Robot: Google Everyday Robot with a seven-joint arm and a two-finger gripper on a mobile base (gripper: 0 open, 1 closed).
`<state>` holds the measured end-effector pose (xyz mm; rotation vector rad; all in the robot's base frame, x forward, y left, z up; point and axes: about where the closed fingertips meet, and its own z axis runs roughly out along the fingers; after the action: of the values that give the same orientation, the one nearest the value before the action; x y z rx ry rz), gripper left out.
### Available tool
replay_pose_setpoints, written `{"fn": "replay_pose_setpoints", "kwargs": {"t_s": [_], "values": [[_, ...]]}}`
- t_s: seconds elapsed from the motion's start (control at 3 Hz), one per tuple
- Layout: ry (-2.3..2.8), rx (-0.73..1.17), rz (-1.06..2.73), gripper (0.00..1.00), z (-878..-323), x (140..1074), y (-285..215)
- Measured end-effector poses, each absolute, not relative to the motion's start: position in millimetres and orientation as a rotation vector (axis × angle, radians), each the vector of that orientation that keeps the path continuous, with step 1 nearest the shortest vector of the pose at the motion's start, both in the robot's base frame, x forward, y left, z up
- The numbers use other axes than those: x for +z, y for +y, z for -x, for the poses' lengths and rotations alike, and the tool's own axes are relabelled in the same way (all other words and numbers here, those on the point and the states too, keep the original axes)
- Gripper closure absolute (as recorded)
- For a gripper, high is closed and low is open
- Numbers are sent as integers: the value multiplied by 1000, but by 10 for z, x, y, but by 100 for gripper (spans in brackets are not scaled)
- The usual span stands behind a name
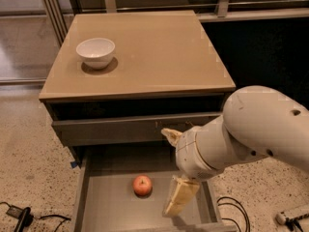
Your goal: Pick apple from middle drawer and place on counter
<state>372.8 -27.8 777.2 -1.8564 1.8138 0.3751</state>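
Inside the pulled-out middle drawer [106, 202], the apple [142, 185] sits on the flat floor. Just right of it, over the drawer, hangs the claw [167, 172], its pale fingers seemingly spread apart and gripping nothing. A white bowl [95, 52] stands on the bench [159, 52].

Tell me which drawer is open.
The middle drawer, pulled out with the apple on its floor; the drawer front above sits pushed in. The gripper hangs beside the apple.
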Motion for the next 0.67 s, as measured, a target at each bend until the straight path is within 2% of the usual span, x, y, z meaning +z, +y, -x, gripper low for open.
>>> {"fn": "replay_pose_setpoints", "kwargs": {"t_s": [0.67], "values": [[1800, 352, 1876, 0, -3764, 7643, -250]]}}
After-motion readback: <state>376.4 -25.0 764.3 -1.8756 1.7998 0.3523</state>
